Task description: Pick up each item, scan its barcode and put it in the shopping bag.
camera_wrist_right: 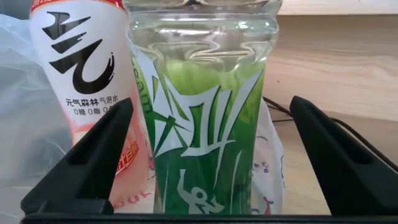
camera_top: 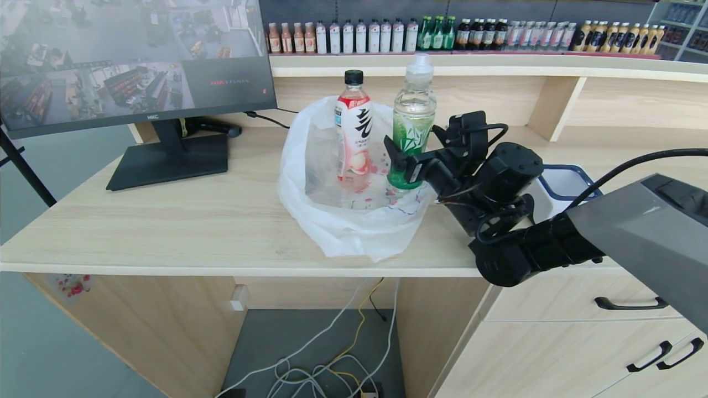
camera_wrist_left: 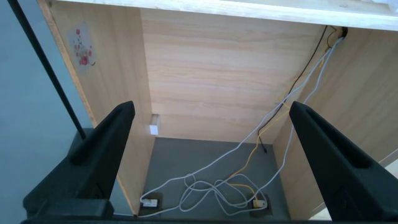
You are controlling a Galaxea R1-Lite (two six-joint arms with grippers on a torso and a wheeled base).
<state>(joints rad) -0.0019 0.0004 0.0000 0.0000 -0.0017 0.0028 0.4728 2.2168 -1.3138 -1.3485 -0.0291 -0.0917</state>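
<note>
A white plastic shopping bag (camera_top: 354, 221) lies open in the middle of the wooden counter (camera_top: 166, 221). Two bottles stand upright inside it: a pink-and-white labelled bottle (camera_top: 353, 132) with a black cap, and to its right a green-labelled bottle (camera_top: 412, 127) with a white cap. My right gripper (camera_top: 408, 163) is open at the green bottle's (camera_wrist_right: 202, 124) lower half. Its fingers (camera_wrist_right: 87, 162) stand wide on either side of the bottle without touching it; the pink bottle (camera_wrist_right: 87, 81) is just beside. My left gripper (camera_wrist_left: 211, 162) is open and holds nothing, low in front of the counter.
A monitor (camera_top: 133, 55) on a black stand occupies the counter's left, with a black handheld device (camera_top: 213, 128) behind it. A blue-rimmed white tray (camera_top: 564, 185) sits right of the bag. Bottles line a back shelf (camera_top: 442, 33). Loose cables (camera_wrist_left: 217, 186) lie under the counter; drawers (camera_top: 608, 309) at right.
</note>
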